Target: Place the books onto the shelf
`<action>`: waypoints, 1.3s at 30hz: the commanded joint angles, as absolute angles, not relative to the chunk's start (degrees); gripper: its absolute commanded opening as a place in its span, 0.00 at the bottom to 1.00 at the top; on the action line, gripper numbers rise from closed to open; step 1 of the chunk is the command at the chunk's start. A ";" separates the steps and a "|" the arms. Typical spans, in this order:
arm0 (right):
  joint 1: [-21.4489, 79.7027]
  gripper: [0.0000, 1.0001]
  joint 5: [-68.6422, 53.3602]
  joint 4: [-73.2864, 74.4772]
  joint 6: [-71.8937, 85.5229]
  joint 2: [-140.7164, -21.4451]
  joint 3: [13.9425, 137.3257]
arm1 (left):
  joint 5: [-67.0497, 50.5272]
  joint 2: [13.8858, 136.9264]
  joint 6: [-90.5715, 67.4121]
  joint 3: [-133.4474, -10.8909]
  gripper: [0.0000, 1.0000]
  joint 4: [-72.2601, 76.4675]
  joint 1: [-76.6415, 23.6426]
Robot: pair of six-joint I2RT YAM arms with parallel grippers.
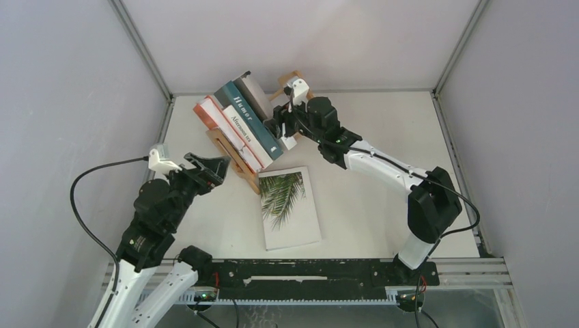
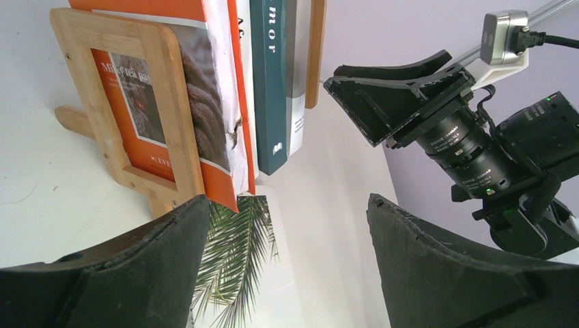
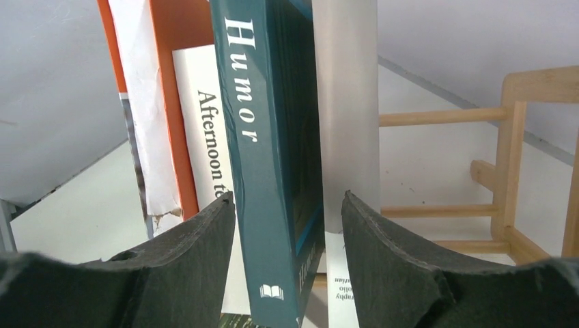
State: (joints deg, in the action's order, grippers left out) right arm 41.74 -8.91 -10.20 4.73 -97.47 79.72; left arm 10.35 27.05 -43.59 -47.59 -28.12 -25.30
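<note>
— Right pincer (image 3: 287, 205)? Stands parted at the spines of Humor (image 3: 263, 137) and grey book (image 3: 345, 102), squeezes neither. Left pincer (image 2: 287, 199)? Gapes too, holds nothing, hangs by shelf's (image 2: 174, 116) end frame.
— Understood. Count four books standing in shelf. Where to look for the fifth?
— Look on table (image 1: 369, 205), just before shelf: palm book (image 1: 290, 208), lying flat, cover up.
— Looks thin, so probably light, bendy, slick-faced. Hard to pinch while flat.
— Agreed. Better to nip a long edge or corner, perhaps after tipping it up; then hold near spine, likely stiffest there.
— Any room?
— Yes: could slot in beside grey book, toward shelf's other end. May need neighbours steadied first.
</note>
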 commanded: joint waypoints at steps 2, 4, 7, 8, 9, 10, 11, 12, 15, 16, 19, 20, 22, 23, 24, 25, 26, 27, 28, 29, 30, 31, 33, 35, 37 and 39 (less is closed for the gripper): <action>43.53 0.66 -4.99 -9.17 3.74 -91.76 78.28 | 10.61 24.51 -44.28 -45.60 0.89 -29.43 -24.79; 44.52 0.66 -2.32 -6.60 3.82 -89.70 78.23 | 10.14 23.74 -44.53 -45.00 0.89 -30.73 -24.83; 45.76 0.66 2.65 -1.00 5.07 -86.81 77.75 | 8.52 22.40 -45.51 -43.48 0.89 -32.03 -24.79; 46.30 0.66 4.25 0.70 5.81 -85.59 77.08 | 7.76 21.82 -46.14 -42.74 0.89 -32.07 -24.79; 46.99 0.66 5.44 2.80 6.67 -84.26 76.13 | 7.01 21.15 -46.89 -41.87 0.89 -32.08 -24.83; 47.59 0.66 6.70 3.87 7.33 -82.88 74.80 | 6.42 20.44 -47.60 -40.94 0.89 -32.01 -24.79; 48.10 0.66 7.99 5.04 8.40 -81.50 73.24 | 5.49 19.75 -48.05 -40.10 0.89 -31.99 -24.79; 48.61 0.67 9.27 6.44 9.65 -80.25 71.89 | 4.82 19.20 -48.49 -39.14 0.89 -31.99 -24.85; 49.62 0.67 11.96 9.25 13.63 -76.36 67.04 | 2.18 17.43 -49.21 -36.57 0.88 -31.44 -24.88; 49.97 0.67 12.69 9.88 14.78 -74.99 65.31 | 1.25 17.26 -49.22 -35.82 0.88 -31.14 -24.98; 51.02 0.67 15.17 11.00 18.51 -71.37 59.83 | -1.15 16.87 -49.36 -33.32 0.88 -30.55 -25.49; 51.20 0.67 15.80 11.50 20.00 -69.88 58.18 | -1.61 16.65 -49.58 -32.45 0.87 -30.31 -25.89; 51.72 0.67 16.87 12.51 23.36 -67.42 54.69 | -1.84 16.08 -49.92 -31.07 0.87 -30.32 -26.68; 51.98 0.67 17.16 12.90 24.98 -66.40 53.20 | -1.78 15.55 -50.23 -30.46 0.87 -30.44 -27.02; 52.30 0.67 17.34 13.34 26.39 -65.44 51.70 | -1.62 14.91 -50.53 -29.56 0.87 -30.76 -27.33; 52.68 0.67 17.83 13.75 27.50 -64.73 50.43 | -1.44 14.29 -50.87 -29.14 0.87 -31.10 -27.62; 53.31 0.67 18.68 14.11 28.42 -64.07 49.10 | -1.27 13.62 -51.08 -28.35 0.87 -31.43 -27.80; 53.83 0.67 19.29 14.55 29.46 -63.58 47.94 | -1.45 13.10 -51.29 -27.70 0.87 -31.77 -27.97; 54.59 0.67 19.76 14.91 30.52 -63.14 46.85 | -1.73 12.61 -51.47 -27.09 0.87 -32.02 -28.15; 55.21 0.67 20.19 15.21 31.63 -62.78 45.74 | -1.94 12.21 -51.64 -26.47 0.86 -32.27 -28.35; 55.65 0.67 20.55 15.37 32.82 -62.39 44.73 | -2.20 11.83 -51.80 -25.81 0.86 -32.43 -28.57; 56.12 0.67 20.69 15.35 34.01 -62.06 43.51 | -2.32 11.34 -51.97 -25.14 0.86 -32.54 -28.84; 56.91 0.67 20.71 14.94 36.65 -61.49 41.15 | -2.46 10.77 -52.18 -23.87 0.85 -32.69 -29.36; 57.46 0.67 20.59 14.10 38.50 -61.11 38.85 | -2.44 10.47 -52.29 -22.84 0.85 -32.71 -29.95; 58.02 0.67 20.62 13.45 39.80 -61.01 36.67 | -2.29 10.78 -52.36 -21.84 0.85 -32.63 -30.64; 58.26 0.67 20.37 12.49 40.65 -60.97 35.19 | -2.01 11.16 -52.29 -21.10 0.85 -32.46 -31.64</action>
State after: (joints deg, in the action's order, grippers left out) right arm 57.32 19.31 15.00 35.90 -62.33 37.12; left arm -1.08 10.98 -51.62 -22.83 -33.80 -30.09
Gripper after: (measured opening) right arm 0.670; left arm 0.850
